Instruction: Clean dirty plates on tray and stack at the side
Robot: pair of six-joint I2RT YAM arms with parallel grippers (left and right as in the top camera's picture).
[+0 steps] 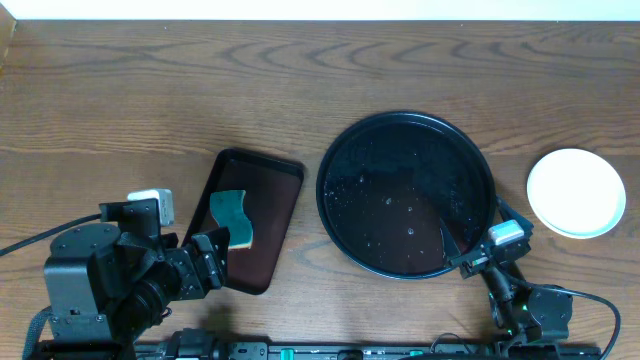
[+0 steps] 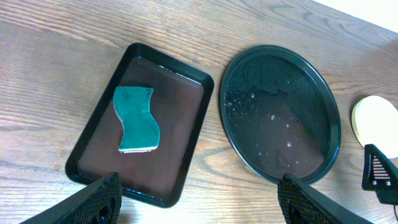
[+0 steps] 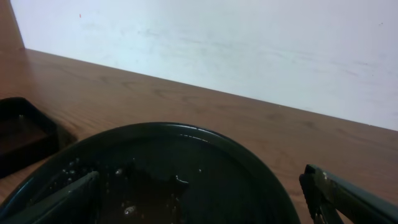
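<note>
The round black tray (image 1: 322,190) lies right of centre, wet with droplets and a dark puddle, with no plate on it. It also shows in the left wrist view (image 2: 280,81) and the right wrist view (image 3: 249,168). A pale white plate (image 1: 576,192) with a clean top rests on the bare wood right of the tray. It also shows at the right edge of the left wrist view (image 2: 375,121). I cannot tell whether other plates lie under it. My left gripper (image 1: 208,258) (image 2: 199,202) is open and empty. My right gripper (image 1: 478,232) (image 3: 199,205) is open, high above the tray's near right rim.
A dark maroon rectangular tray (image 1: 285,200) (image 2: 186,137) lies left of the black tray. A teal sponge (image 1: 231,218) (image 2: 137,118) lies in it. A white wall (image 3: 217,43) runs along the table's far edge.
</note>
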